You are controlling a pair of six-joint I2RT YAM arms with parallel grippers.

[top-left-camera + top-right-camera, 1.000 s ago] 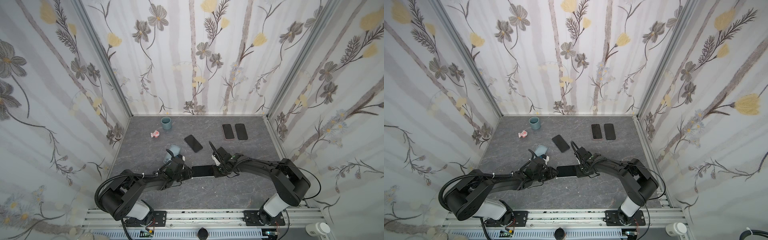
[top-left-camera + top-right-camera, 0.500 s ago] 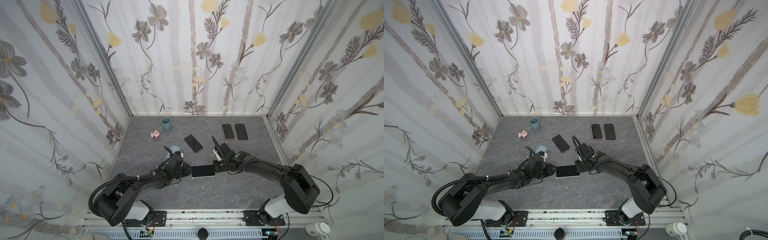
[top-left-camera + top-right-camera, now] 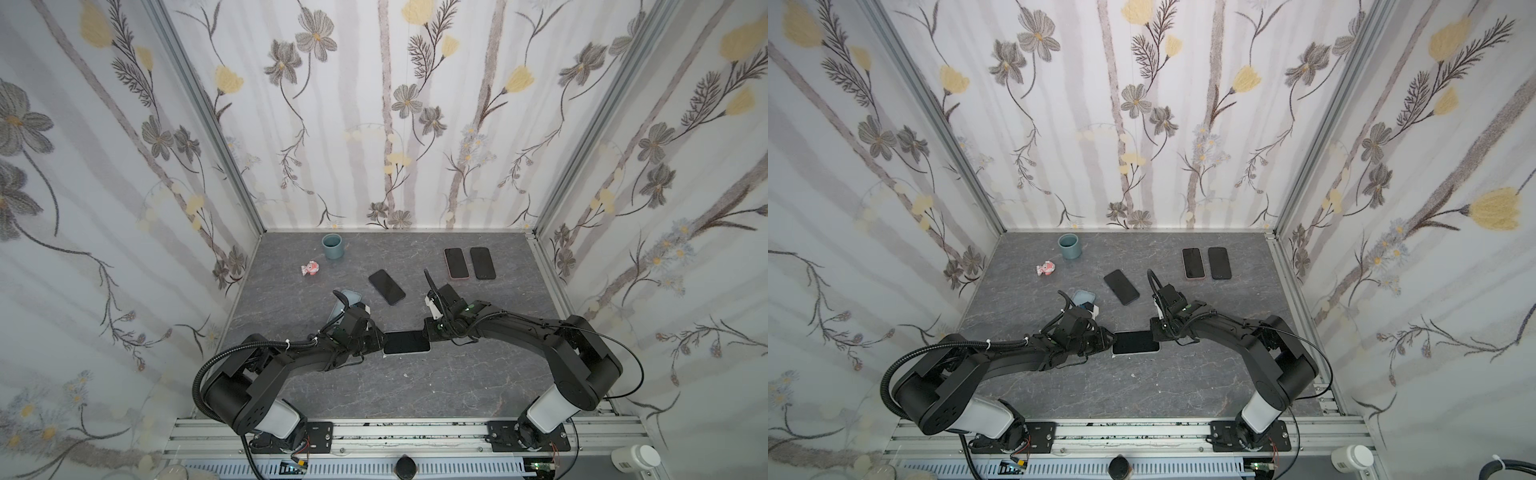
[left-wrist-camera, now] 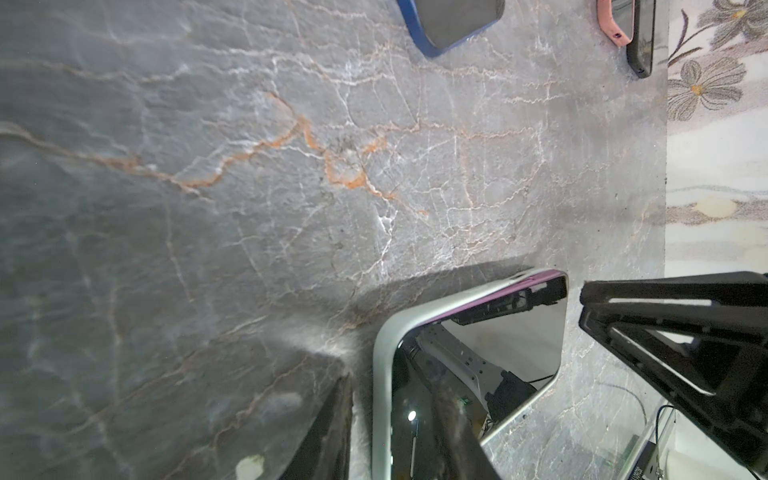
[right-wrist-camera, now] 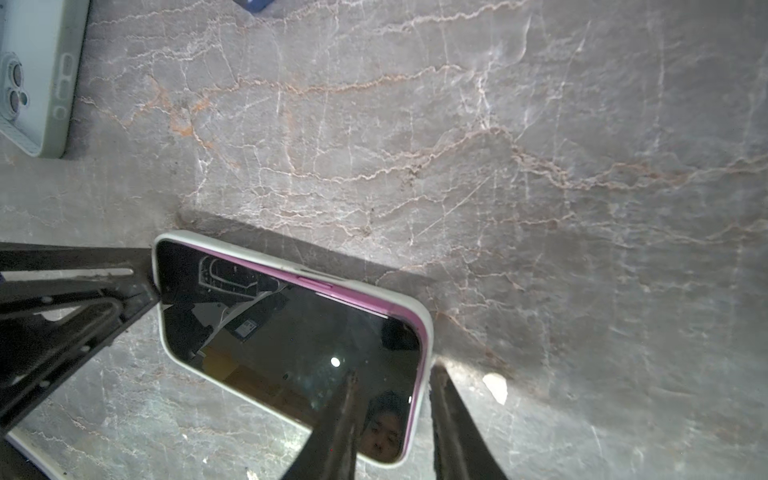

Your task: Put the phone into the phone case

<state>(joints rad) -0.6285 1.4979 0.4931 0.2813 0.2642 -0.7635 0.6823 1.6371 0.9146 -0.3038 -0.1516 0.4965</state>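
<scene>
Left jaws: parted a little, straddling one short end of the white case (image 4: 381,395). One finger (image 4: 332,428) sits outside the rim with a sliver of gap, the other over the screen. Not clamped on anything I can see.

Right jaws: same at the opposite end, narrowly parted, outer one just beside the rim.

Phone (image 5: 291,332) lies screen up inside the case, flat on the tabletop (image 3: 415,386) between your two arms.

Mostly done, I'd say. The phone's purple side shows above the rim along one long edge, so that edge looks unseated. You've got that edge left to press home.
</scene>
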